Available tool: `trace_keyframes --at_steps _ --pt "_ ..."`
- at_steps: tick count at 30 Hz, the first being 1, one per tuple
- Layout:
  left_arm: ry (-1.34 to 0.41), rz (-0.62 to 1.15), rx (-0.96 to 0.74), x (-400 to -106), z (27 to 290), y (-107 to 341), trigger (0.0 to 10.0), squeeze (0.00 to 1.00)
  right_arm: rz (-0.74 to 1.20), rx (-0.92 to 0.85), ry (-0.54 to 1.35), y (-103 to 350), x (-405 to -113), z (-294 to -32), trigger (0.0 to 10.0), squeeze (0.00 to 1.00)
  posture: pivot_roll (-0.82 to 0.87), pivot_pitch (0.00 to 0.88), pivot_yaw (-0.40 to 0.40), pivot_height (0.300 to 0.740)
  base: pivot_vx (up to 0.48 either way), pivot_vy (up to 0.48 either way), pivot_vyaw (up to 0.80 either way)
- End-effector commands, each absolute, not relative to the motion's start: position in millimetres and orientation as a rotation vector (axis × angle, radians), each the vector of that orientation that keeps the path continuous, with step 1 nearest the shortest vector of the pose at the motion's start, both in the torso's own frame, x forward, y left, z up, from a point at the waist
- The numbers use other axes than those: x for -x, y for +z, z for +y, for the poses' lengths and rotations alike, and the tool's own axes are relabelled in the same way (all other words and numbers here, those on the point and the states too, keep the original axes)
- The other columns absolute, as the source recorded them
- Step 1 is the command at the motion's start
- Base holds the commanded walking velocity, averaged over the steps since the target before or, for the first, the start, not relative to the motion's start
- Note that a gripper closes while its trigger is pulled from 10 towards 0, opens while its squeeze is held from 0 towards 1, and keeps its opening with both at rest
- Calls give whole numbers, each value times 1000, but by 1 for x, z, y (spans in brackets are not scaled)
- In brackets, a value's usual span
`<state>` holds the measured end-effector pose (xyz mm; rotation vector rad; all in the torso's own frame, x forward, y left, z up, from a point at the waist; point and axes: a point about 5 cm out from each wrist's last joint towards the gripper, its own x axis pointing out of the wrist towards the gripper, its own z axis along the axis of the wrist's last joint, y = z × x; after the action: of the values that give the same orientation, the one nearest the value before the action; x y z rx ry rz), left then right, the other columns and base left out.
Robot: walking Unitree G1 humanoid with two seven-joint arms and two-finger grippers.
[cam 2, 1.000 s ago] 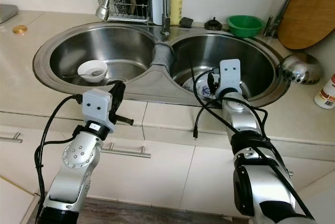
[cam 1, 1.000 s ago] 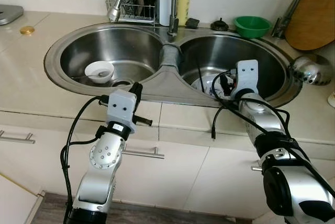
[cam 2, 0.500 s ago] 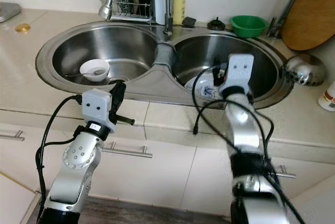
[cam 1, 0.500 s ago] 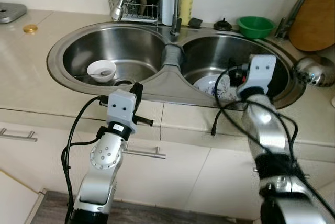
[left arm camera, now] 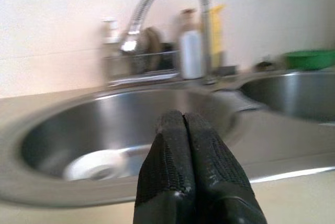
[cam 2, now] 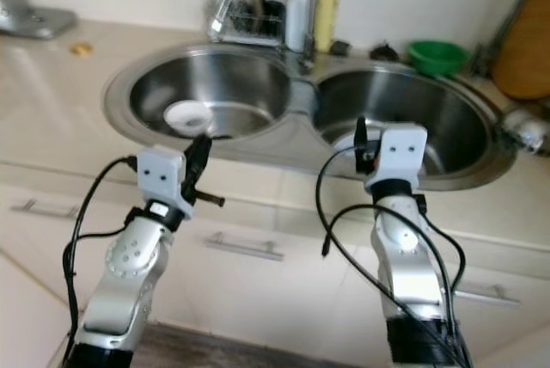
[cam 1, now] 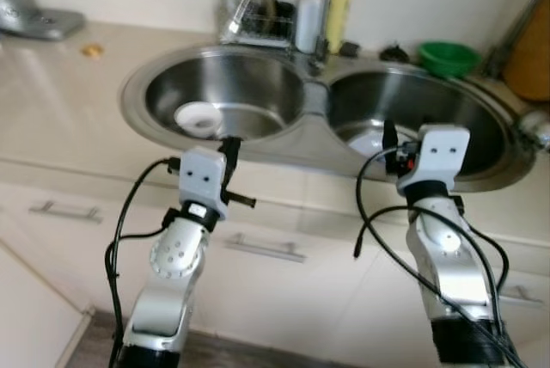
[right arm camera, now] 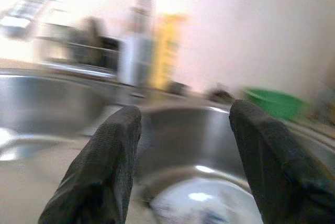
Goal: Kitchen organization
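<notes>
Right gripper (right arm camera: pixel 180 156): fingers spread wide, holding nothing; raised at the front edge of the sink (cam 1: pixel 258 140), facing the right basin.

Left gripper (left arm camera: pixel 183 156): fingers pressed together, holding nothing; raised at the front edge, facing the left basin.

Plate (cam 1: pixel 371 139): lies flat in the right basin, directly ahead of and below the right gripper, near. The right arm is clearly the nearer; the left is well apart from it, across the divider. As a round, flat thing it offers no long axis; a grasp would likely have to take the rim from above. Its near part is hidden behind the right wrist in the head views; in the right wrist view it is a pale blur between the fingers.

Bowl (cam 1: pixel 198 116): white, in the left basin, ahead of and below the left gripper, near.

Tap (left arm camera: pixel 157 9): beyond the bowl, arching over the left basin.

Rack (cam 1: pixel 262 28), bottles (cam 1: pixel 311 14), green bowl (cam 1: pixel 449 57): farthest, along the wall behind the sink; blurred, contents not legible.
</notes>
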<state>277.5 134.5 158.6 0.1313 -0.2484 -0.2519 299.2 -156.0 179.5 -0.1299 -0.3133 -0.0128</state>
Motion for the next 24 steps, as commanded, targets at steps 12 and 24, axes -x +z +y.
trace_keyframes --at_steps 12,24 --pt "-274 -272 -137 -277 133 163 10000 0 -300 213 -61 176 -263 -167 10000 0 134 0 -51 740 0 480 -400" --pt "-274 -289 -144 -277 132 164 10000 0 -277 215 -87 172 -250 -168 10000 0 126 0 -48 740 0 131 -800"
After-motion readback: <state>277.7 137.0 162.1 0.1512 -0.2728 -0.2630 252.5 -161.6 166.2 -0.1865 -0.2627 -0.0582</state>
